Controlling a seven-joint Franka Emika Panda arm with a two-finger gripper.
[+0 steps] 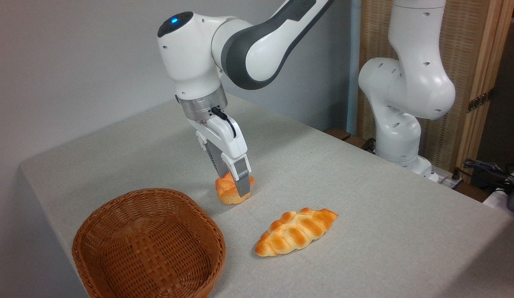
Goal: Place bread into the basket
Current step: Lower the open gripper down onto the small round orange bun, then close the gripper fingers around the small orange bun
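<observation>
Single fixed view of a grey cloth-covered table (pixel 364 198) with one white robot arm (pixel 257 45). The hand (pixel 235 191) points downward and is open around the bread (pixel 228 191), a small round orange-golden bun with a knotted top. One grey finger (pixel 242 179) lies flat against the near side of the bun; the other finger is behind it and largely hidden. The fingers stand as far apart as they go, so the hand is not gripping the bun. The paler base of the bun appears to be at the cloth or just above it; contact with the table cannot be told for certain.

The basket (pixel 116 231), a shallow oval of reddish-brown wicker, sits at about 8 o'clock from the bun, near the front left corner of the table, close to the bun but not touching it. Its interior holds nothing.

A braided loaf (pixel 296 231), longer and with pointed ends, lies flat on the cloth at about 4 o'clock from the bun, apart from both the bun and the basket.

The base (pixel 406 103) of the arm stands at the far right edge of the table.
</observation>
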